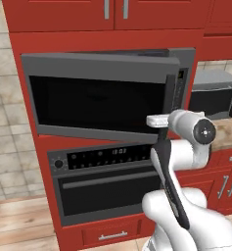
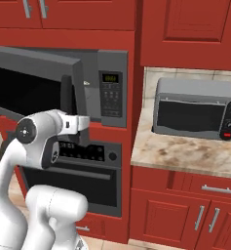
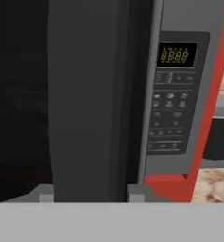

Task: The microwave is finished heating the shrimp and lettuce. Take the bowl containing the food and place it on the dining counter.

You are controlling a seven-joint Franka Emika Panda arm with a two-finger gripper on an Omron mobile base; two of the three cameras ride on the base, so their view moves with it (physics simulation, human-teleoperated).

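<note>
Swinging ajar, the microwave (image 1: 107,95) door's dark handle sits between parted fingers (image 3: 134,193).

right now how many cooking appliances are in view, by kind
built-in microwave, door ajar: 1
countertop microwave with a red button: 1
black-fronted oven under the built-in microwave: 1
total: 3
</note>
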